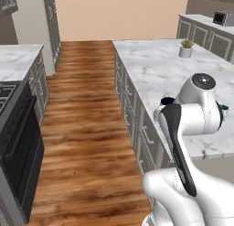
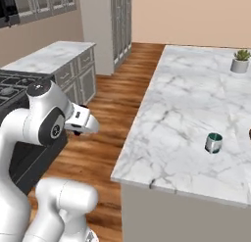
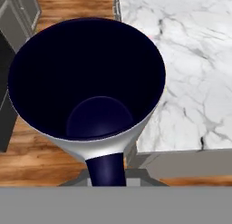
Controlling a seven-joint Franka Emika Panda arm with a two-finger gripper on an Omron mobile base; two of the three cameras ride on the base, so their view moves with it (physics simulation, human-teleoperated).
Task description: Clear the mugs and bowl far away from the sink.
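The end effector (image 2: 78, 122) pinched the dark mug (image 3: 86, 87), carried off the counter (image 2: 186, 108) edge. At 3 o'clock, the teal-lined mug (image 2: 213, 142) waited uncleared; most of the clearing seemingly remained.

The arm is folded tightly above the base, its elbow raised and its forearm turned down. The hand (image 2: 81, 122) is carried low beside the worktop edge, over the floor, and is largely hidden by the wrist. A dark mug (image 3: 88, 87) appears to be held, seen close below the hand camera; the fingers themselves cannot be made out.
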